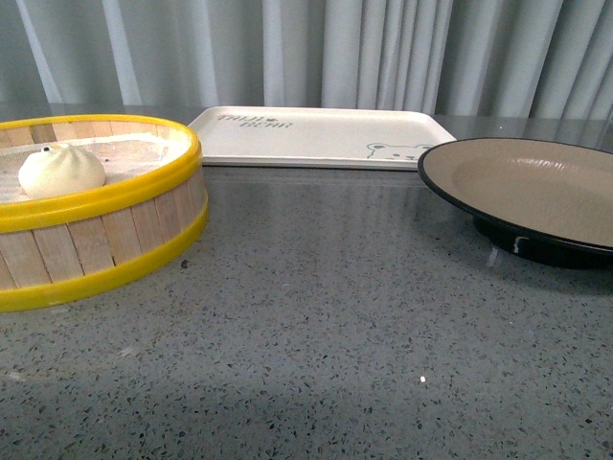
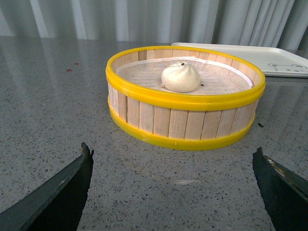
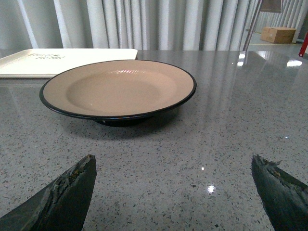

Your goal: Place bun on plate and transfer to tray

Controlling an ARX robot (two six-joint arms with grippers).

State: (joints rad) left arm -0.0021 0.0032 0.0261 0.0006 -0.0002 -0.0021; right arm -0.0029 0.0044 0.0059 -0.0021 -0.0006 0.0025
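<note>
The small white bun (image 1: pixel 61 170) sits inside the yellow-rimmed wooden steamer (image 1: pixel 105 230) at the left; it also shows in the left wrist view (image 2: pixel 180 77). The tan plate (image 1: pixel 536 187) with a black rim stands empty at the right, and shows in the right wrist view (image 3: pixel 118 89). The cream tray (image 1: pixel 316 134) with a bear face lies at the back, empty. My left gripper (image 2: pixel 173 156) is open and empty, short of the steamer (image 2: pixel 185 113). My right gripper (image 3: pixel 173 161) is open and empty, short of the plate. Neither gripper shows in the front view.
Everything stands on a grey speckled countertop (image 1: pixel 326 326). Grey curtains (image 1: pixel 383 48) hang behind the table. A cardboard box (image 3: pixel 278 34) sits on the floor far off in the right wrist view. The tray also shows in both wrist views (image 2: pixel 269 57) (image 3: pixel 62 60).
</note>
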